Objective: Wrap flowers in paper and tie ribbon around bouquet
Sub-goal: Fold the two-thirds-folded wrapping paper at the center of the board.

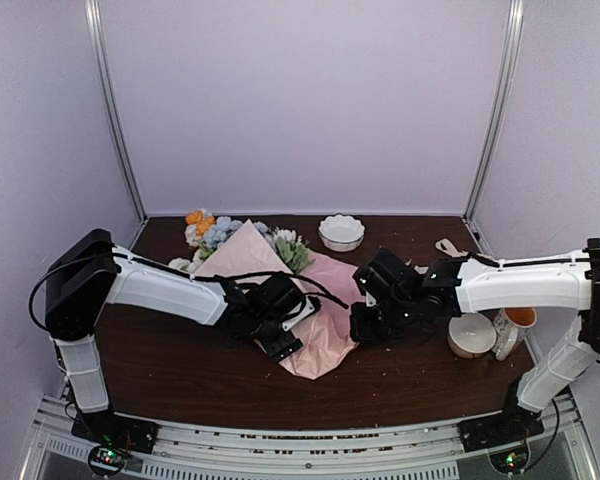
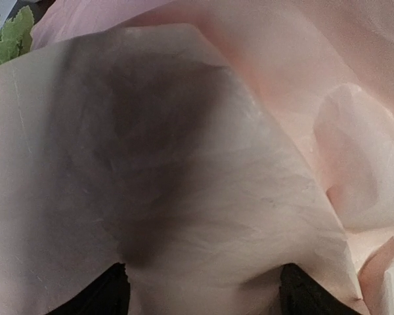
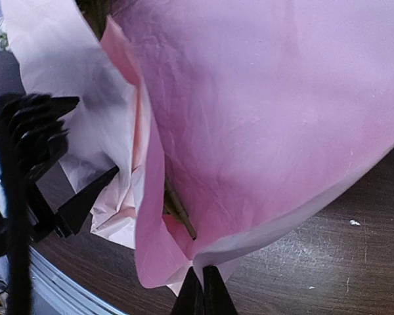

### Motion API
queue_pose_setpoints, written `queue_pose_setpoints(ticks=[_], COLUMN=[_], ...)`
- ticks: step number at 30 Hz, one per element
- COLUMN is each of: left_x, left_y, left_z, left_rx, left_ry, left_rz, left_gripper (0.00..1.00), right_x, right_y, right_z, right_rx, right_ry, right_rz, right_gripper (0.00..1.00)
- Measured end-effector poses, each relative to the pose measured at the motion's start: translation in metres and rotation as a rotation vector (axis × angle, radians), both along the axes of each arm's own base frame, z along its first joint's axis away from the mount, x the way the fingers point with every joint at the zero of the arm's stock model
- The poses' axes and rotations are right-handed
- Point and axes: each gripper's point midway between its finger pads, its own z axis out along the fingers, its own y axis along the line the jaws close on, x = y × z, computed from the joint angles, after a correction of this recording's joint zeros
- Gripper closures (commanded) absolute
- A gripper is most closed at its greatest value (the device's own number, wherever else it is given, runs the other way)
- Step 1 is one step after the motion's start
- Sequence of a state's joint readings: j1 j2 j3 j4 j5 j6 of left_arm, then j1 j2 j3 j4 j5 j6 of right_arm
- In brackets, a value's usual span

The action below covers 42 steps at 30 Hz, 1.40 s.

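The pale pink paper [image 1: 318, 320] lies folded over the flowers [image 1: 212, 232], whose blooms and leaves stick out at the back left. A fold of the paper [image 2: 184, 164] fills the left wrist view. My left gripper [image 1: 283, 338] rests on this fold, open, its fingers [image 2: 108, 295] wide apart with paper bulging between them. My right gripper [image 3: 203, 282] is shut on the paper's lower edge [image 3: 249, 243], held up above the table. Green stems [image 3: 180, 213] show inside the fold. A cream ribbon [image 1: 448, 246] lies at the back right, apart from both grippers.
A white scalloped bowl [image 1: 341, 232] stands at the back centre. Two cups [image 1: 472, 335] sit by the right arm near the table's right edge. The dark wooden table [image 1: 180, 370] shows in front of the paper. The left arm's black parts [image 3: 33, 144] are close beside the right gripper.
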State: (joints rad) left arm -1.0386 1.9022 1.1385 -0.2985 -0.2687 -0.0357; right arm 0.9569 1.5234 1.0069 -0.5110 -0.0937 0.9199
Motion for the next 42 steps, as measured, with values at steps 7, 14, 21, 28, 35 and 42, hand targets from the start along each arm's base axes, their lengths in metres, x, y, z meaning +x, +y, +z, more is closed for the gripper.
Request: queue_pose_setpoints(ticks=[7,14,21,28,35,42], left_x=[0.005,0.003,0.001,0.023,0.049,0.068], left_y=[-0.002,-0.001,0.008,0.029,0.024,0.039], left_z=[-0.002,-0.005,-0.001,0.013,0.016,0.013], left_rx=[-0.064,-0.17,-0.273,-0.419,-0.468,-0.582], left_ry=[0.03,0.088,0.165,0.23,0.254,0.318], left_rz=[0.013,0.018,0.031,0.119,0.186,0.294], left_gripper=[0.17,0.17,0.17,0.16,0.19,0.18], right_x=[-0.016,-0.033,-0.048,-0.064,-0.058,-0.052], right_y=[0.037,0.061,0.082,0.091,0.1,0.127], right_z=[0.036,0.039,0.012,-0.006,-0.006,-0.008], right_rx=[-0.103,-0.167,-0.254,-0.335,-0.424,-0.521], right_ry=[-0.309,-0.474,-0.551,-0.606,-0.66,-0.693], right_rz=[0.307,0.546,0.744,0.895,0.966,1.098], right_gripper=[1.0,1.0,1.0,1.0,1.0,1.0])
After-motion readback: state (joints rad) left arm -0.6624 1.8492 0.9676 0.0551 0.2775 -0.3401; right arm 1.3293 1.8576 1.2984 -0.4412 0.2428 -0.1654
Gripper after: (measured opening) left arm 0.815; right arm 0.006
